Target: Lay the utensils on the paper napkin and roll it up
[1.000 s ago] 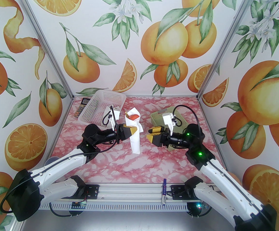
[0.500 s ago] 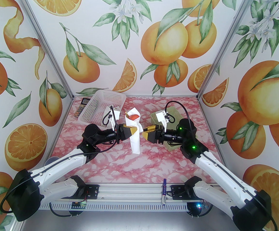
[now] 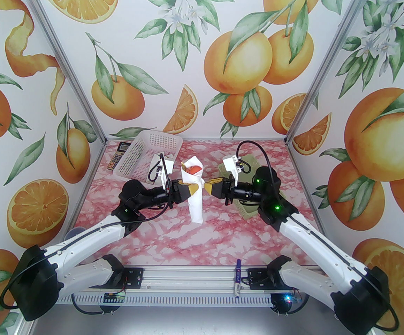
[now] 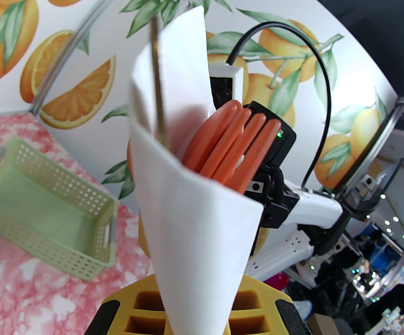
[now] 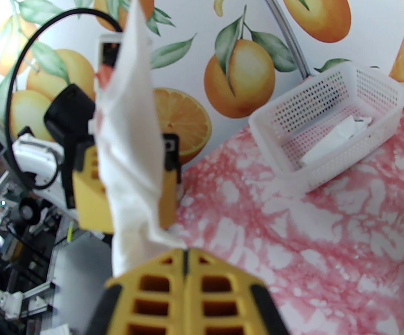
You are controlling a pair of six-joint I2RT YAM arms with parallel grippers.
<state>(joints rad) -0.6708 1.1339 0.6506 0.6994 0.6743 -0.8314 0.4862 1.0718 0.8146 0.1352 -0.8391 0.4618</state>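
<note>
While my left gripper (image 3: 195,188) pinches napkin (image 3: 197,208) wrapping utensils (image 4: 229,145), my right gripper (image 3: 207,186), pressed together, seemingly nips its edge.

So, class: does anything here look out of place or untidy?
The napkin is a loose cone, not a tight roll: held upright by the left gripper, top flaring open, orange utensils poking out. A marker pen lies on the front rail.

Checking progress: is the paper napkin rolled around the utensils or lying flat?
Rolled. The napkin forms a cone around the orange utensils, whose heads poke out of its open end.
</note>
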